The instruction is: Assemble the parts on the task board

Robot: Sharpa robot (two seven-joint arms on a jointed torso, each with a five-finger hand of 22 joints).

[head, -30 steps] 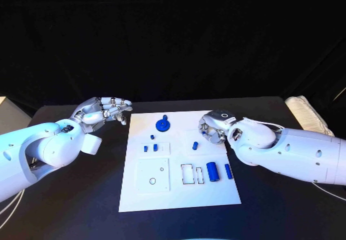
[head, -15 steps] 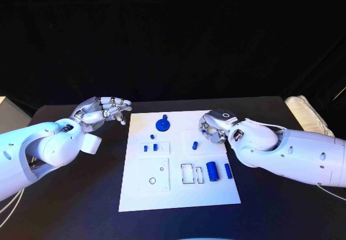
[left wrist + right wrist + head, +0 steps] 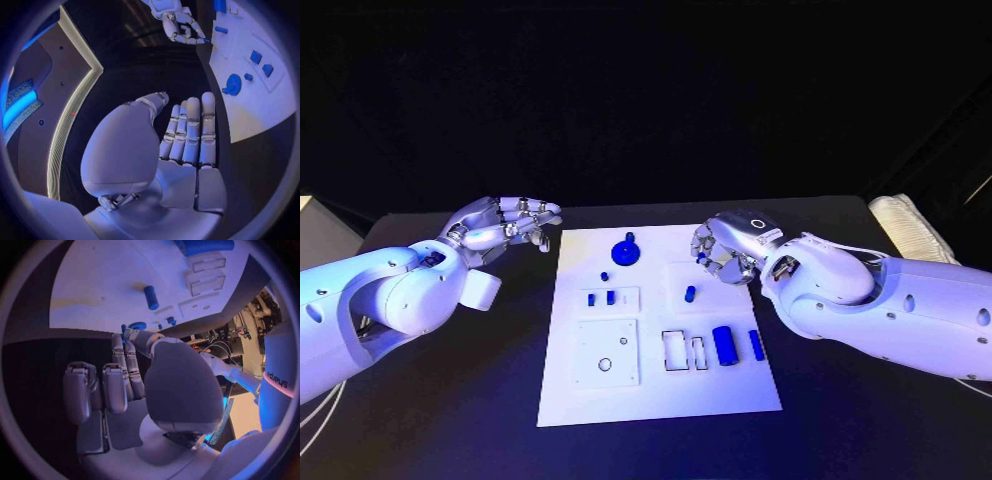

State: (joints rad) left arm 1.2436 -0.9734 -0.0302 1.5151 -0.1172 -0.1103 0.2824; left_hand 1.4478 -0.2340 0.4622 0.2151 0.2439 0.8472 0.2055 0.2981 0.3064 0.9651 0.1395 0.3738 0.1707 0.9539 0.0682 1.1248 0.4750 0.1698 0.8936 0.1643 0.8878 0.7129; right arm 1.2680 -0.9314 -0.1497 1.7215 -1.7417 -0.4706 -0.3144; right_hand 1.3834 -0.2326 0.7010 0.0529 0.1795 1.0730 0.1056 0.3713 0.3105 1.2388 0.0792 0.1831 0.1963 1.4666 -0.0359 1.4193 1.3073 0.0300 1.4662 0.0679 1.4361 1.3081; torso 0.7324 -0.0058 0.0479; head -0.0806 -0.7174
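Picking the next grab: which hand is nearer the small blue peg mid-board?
Right. The right hand hovers over the board's far right edge, just beside the peg; the left hand is off the board's far left corner.

This place looks like a robotics lab or a demonstration stand. A black bench (image 3: pixel 473 400) stands before a black curtain (image 3: pixel 646 100) that closes the whole background. On the bench lies a white task board (image 3: pixel 661 390) with small blue parts (image 3: pixel 724 344), a kind of test plate. In the right wrist view, loose cables (image 3: pixel 219 340) hang nearby.
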